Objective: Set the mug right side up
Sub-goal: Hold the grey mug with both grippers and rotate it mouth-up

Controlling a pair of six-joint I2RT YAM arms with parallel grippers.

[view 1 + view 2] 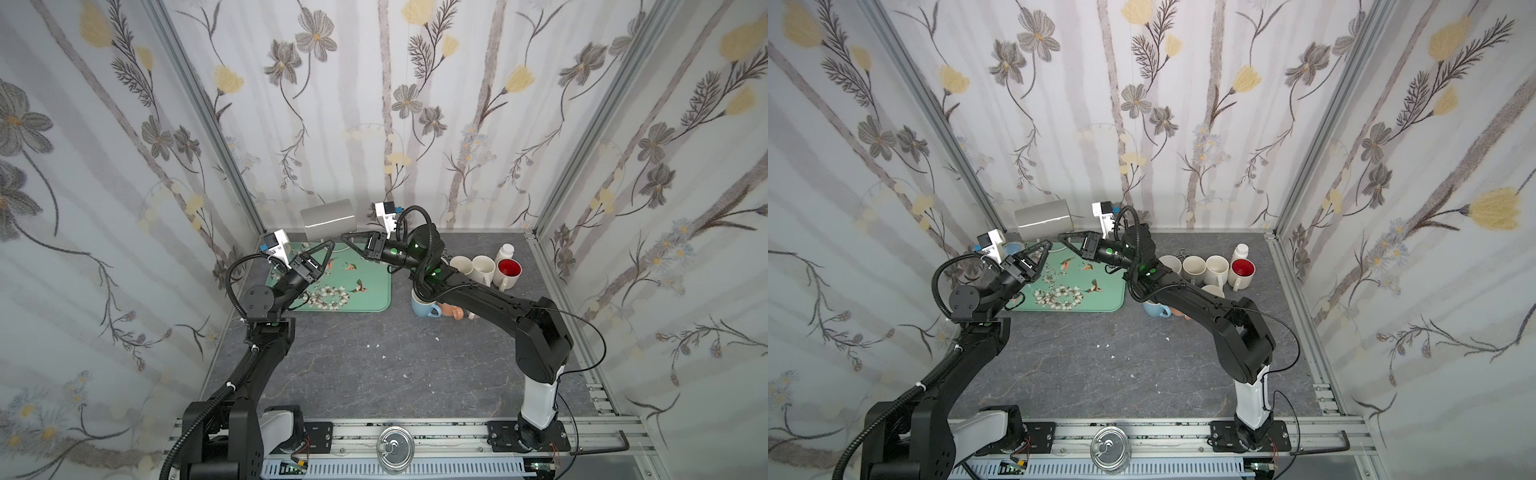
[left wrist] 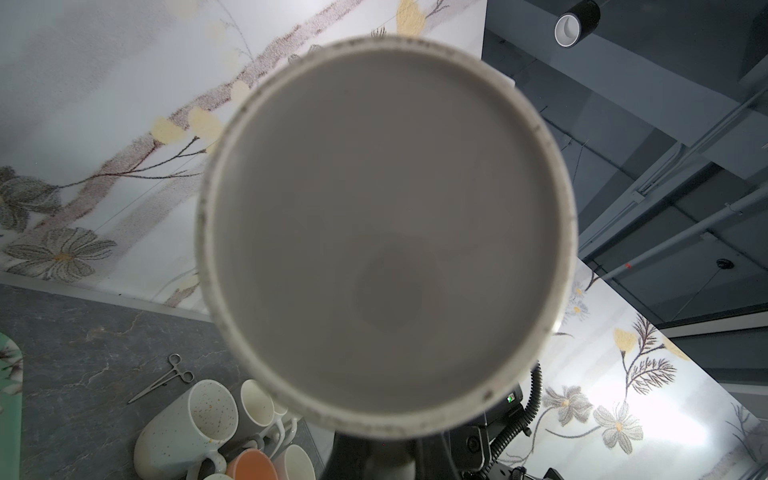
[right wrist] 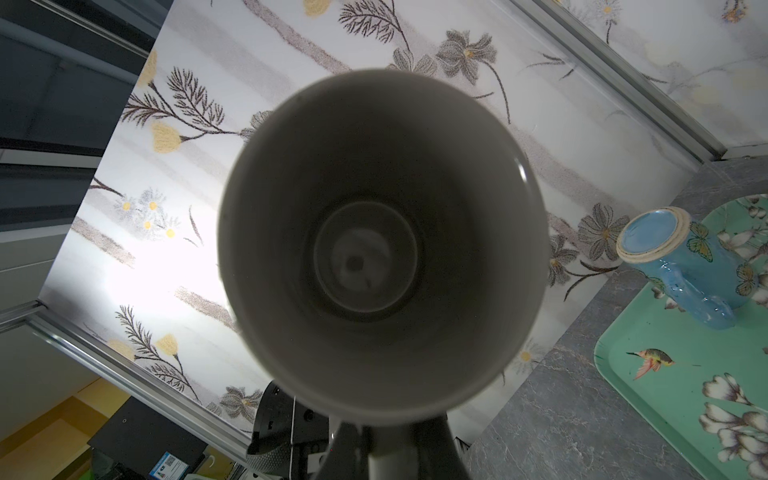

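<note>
The mug fills both wrist views: its base in the left, its hollow inside in the right. In both top views it hangs sideways over the tray, pinched underneath by the left gripper and the right gripper.

The grey mug hung over the tray; in both top views its handle was hidden from you beneath the body. Left gripper and right gripper were blurred and cut by the wrist views' edges; you could barely read either pinch. Beside the tray, blue mug and peach mug sat half under the right arm. On the tray's far corner, butterfly mug was mostly masked by the left wrist camera. Specks before the tray: too small to name.
</note>
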